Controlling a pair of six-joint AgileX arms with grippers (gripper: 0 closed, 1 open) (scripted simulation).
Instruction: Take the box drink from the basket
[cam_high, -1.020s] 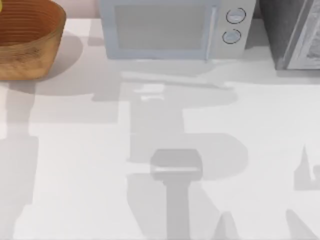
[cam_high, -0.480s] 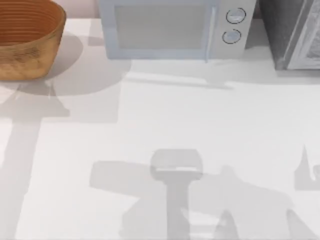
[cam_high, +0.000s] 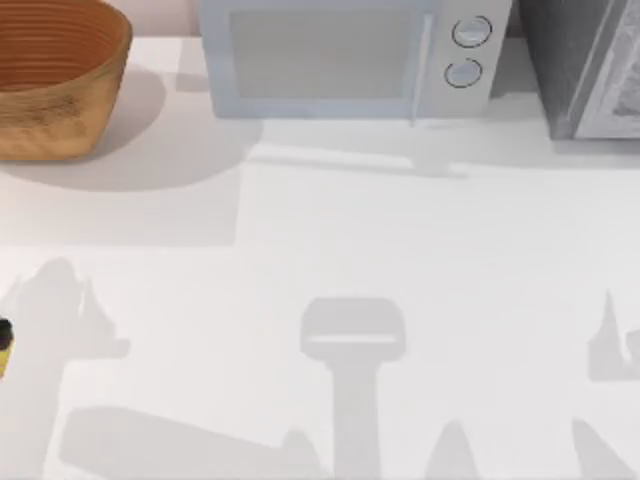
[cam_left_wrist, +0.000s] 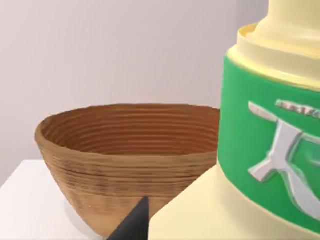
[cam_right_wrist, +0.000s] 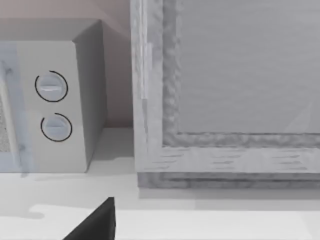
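The box drink (cam_left_wrist: 260, 150) sits out of the basket (cam_left_wrist: 125, 160), looming close in the left wrist view; the left gripper's finger state can't be told, though it likely carries the drink.

My left gripper (cam_high: 3, 345) sits at nine o'clock on the desk's edge, one dark finger (cam_left_wrist: 131, 225) in its wrist view; the right arm's finger (cam_right_wrist: 95, 224) points toward one o'clock.

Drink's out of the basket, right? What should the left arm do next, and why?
Probably lower it to the table near the left edge and let go. The box drink fills the left wrist view, with the basket beyond and nothing inside it.
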